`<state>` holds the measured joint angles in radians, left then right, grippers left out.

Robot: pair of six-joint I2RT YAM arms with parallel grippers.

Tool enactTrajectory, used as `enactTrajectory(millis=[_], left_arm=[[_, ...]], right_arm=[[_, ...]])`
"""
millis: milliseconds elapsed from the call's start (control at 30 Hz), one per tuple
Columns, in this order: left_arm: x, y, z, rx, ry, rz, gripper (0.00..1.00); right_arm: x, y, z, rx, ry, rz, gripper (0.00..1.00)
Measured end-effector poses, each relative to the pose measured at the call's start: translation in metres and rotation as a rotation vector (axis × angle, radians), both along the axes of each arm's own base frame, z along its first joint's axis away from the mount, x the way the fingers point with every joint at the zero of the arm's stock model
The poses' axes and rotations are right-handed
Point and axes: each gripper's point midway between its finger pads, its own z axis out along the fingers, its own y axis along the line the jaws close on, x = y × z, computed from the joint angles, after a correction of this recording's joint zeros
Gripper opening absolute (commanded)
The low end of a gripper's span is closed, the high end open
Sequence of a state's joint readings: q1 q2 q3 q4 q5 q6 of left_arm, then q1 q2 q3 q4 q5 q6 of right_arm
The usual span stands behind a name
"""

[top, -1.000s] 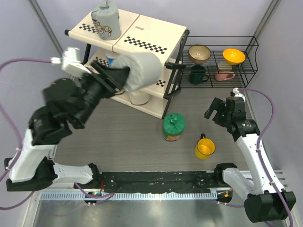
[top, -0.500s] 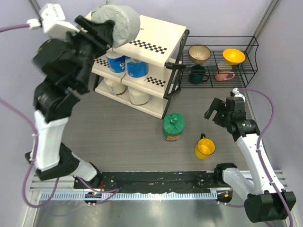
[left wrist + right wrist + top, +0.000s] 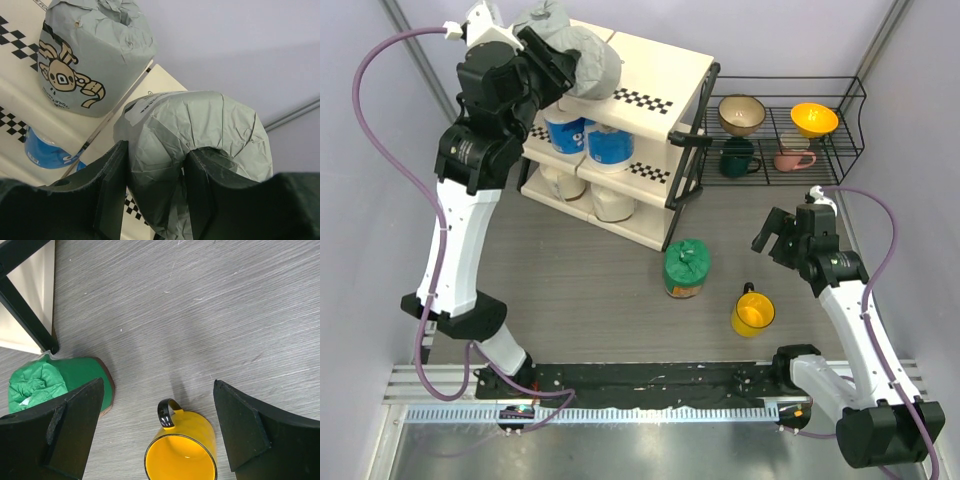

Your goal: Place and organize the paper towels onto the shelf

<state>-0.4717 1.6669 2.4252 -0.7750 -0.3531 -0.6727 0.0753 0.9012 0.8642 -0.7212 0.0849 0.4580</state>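
My left gripper [image 3: 557,62] is shut on a grey paper towel roll [image 3: 590,60] and holds it tilted over the top tier of the cream shelf [image 3: 655,72]. In the left wrist view the held roll [image 3: 200,130] sits between my fingers [image 3: 112,190], beside a second grey roll [image 3: 90,55] standing on the top tier [image 3: 15,95]. Two blue-and-white rolls [image 3: 610,146] stand on the middle tier, and cream rolls [image 3: 612,206] on the bottom tier. The green roll [image 3: 686,268] stands on the table and also shows in the right wrist view [image 3: 45,382]. My right gripper [image 3: 782,236] is open and empty.
A yellow mug [image 3: 753,313] stands on the table right of the green roll, below my right gripper [image 3: 160,425] in the wrist view. A black wire rack [image 3: 845,130] with bowls and cups stands at the back right, touching the shelf's right side.
My left arm has moved the grey roll from in front of the shelf back, at the same height, to the shelf's top tier. The right arm has not moved.
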Motion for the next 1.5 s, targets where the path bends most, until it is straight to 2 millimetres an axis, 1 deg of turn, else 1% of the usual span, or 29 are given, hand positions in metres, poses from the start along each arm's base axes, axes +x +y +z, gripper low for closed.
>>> enactTrajectory(millis=[167, 300, 400, 433, 567, 700, 733, 800, 933, 1067, 1200, 1233, 1400, 1500], left_arm=[[0.003, 0.008, 0.001, -0.024, -0.003, -0.009, 0.49], [0.009, 0.009, -0.005, -0.031, 0.011, -0.017, 0.49], [0.011, 0.009, -0.007, -0.032, 0.017, -0.021, 0.52], [0.011, 0.008, -0.007, -0.032, 0.018, -0.023, 0.55], [0.016, 0.010, -0.008, -0.047, 0.019, -0.026, 0.60], [0.022, 0.013, -0.006, -0.064, 0.007, -0.021, 0.61], [0.024, 0.013, -0.004, -0.069, 0.001, -0.021, 0.64], [0.026, 0.012, -0.003, -0.083, -0.006, -0.025, 0.67], [0.032, 0.011, -0.004, -0.096, -0.008, -0.029, 0.80], [0.036, 0.011, -0.006, -0.115, -0.006, -0.037, 0.87], [0.038, 0.012, -0.002, -0.131, -0.021, -0.048, 0.95], [0.039, 0.013, -0.001, -0.138, -0.024, -0.051, 0.99], [0.039, 0.021, -0.002, -0.155, -0.028, -0.055, 1.00], [0.033, 0.031, 0.002, -0.169, -0.038, -0.054, 1.00]], right_arm=[[0.001, 0.000, -0.003, -0.002, 0.010, 0.000, 0.96], [0.001, -0.001, -0.003, -0.005, 0.010, 0.000, 0.96], [0.001, -0.001, -0.003, -0.007, 0.010, 0.000, 0.96], [0.001, -0.001, -0.003, -0.008, 0.010, -0.002, 0.96], [0.001, -0.001, -0.004, -0.009, 0.014, -0.002, 0.96], [0.002, -0.002, -0.006, -0.012, 0.023, -0.001, 0.96], [0.002, -0.002, -0.006, -0.013, 0.023, -0.001, 0.96], [0.002, -0.002, -0.006, -0.013, 0.023, -0.001, 0.96], [0.002, -0.002, -0.006, -0.014, 0.023, -0.002, 0.96], [0.002, -0.002, -0.006, -0.014, 0.023, -0.002, 0.96], [0.002, -0.002, -0.006, -0.015, 0.023, -0.002, 0.96], [0.002, -0.002, -0.006, -0.015, 0.023, -0.002, 0.95], [0.002, -0.002, -0.006, -0.015, 0.024, -0.002, 0.96], [0.002, -0.002, -0.006, -0.016, 0.024, -0.002, 0.95]])
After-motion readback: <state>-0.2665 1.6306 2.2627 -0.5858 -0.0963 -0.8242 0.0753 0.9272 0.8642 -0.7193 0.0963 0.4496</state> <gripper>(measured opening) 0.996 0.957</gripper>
